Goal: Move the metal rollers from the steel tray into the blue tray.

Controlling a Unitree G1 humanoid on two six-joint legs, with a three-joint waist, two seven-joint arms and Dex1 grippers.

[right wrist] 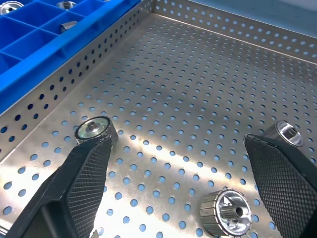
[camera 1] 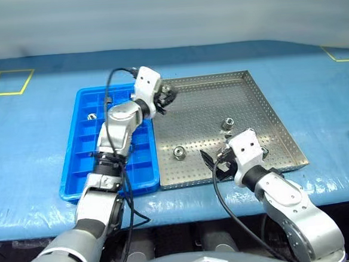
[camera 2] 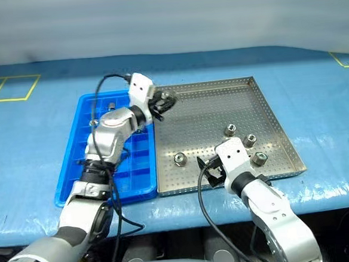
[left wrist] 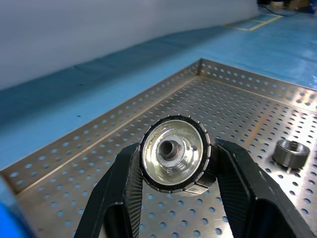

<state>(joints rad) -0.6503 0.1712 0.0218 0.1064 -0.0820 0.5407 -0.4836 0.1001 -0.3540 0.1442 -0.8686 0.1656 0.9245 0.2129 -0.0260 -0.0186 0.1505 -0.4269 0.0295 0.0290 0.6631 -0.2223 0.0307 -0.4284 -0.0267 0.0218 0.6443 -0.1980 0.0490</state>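
Left gripper pinches a roller in its fingers, held above the steel tray's upper-left corner, beside the blue tray at left. Next: carry it left over an empty compartment. Right gripper, fingers spread, hovers over loose rollers.

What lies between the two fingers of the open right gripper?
In the right wrist view, the open right gripper frames bare perforated floor of the steel tray and one metal roller lying between its fingers.
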